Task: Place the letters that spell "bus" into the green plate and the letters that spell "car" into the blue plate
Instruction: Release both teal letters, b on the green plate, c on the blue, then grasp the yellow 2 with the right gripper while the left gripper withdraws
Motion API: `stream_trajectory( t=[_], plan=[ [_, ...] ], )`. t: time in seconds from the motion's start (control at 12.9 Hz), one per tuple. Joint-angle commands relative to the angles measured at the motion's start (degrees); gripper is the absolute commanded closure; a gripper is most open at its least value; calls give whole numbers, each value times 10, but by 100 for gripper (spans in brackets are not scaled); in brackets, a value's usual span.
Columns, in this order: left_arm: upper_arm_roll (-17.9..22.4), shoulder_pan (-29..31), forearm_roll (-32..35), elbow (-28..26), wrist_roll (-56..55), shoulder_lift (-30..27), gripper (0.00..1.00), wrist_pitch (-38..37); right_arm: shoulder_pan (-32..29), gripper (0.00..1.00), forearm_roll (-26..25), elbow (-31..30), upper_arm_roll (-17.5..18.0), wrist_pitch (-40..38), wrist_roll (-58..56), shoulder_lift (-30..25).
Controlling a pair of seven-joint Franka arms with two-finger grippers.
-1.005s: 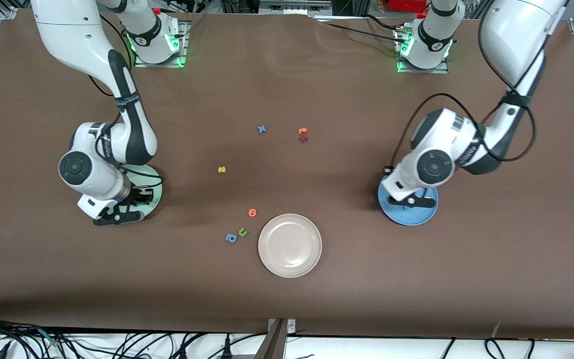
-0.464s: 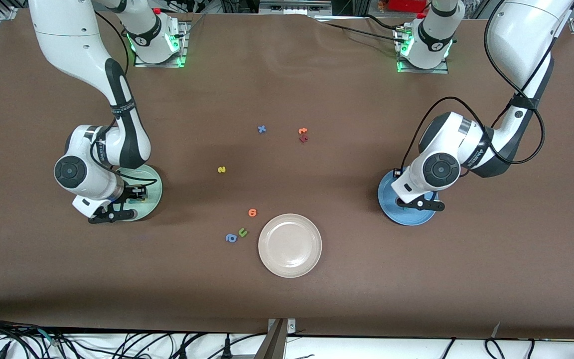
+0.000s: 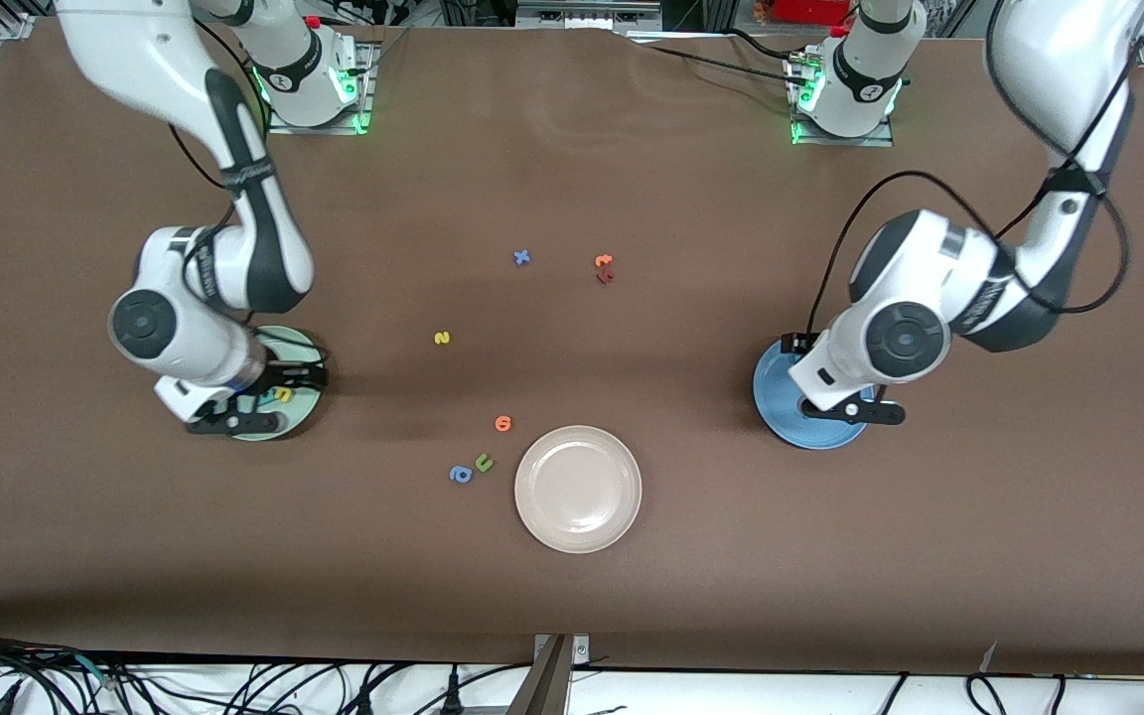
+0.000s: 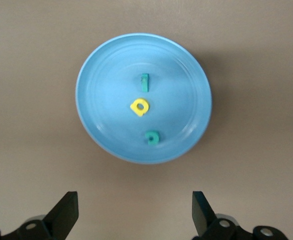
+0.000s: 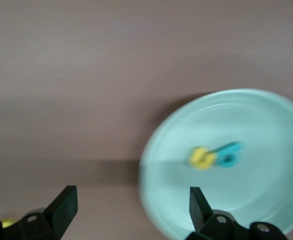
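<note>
Blue plate point(image 4: 186, 60), right of frame centre, holds c, a, r: done. Green plate point(image 5: 266, 120) shows u, b; your s point(image 3: 442, 338) waits mid-tabletop. Left hand point(image 4: 134, 220) and right hand point(image 5: 129, 217) both released, empty.

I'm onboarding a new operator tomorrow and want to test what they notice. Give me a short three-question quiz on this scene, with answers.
1. True or false: the blue plate holds three letters.
2. Fill in: the green plate holds ___ letters.
3. The yellow "s" lies:
A) on the table, farther from the front camera than the cream plate
B) in the green plate
C) in the cream plate

Key: 1 true; 2 two; 3 A.
</note>
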Motion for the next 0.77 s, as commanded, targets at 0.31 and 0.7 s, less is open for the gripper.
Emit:
stream_trajectory(
  t=[0.31,0.7],
  plan=[
    [-13,39,-50,196,103,-25,0,-223,20,1,-3,-46,114,59,251,-20],
    [138,-7,-103,109,230,-144,0,-128,20,1,-49,-149,162,194,246,-42]
  ],
)
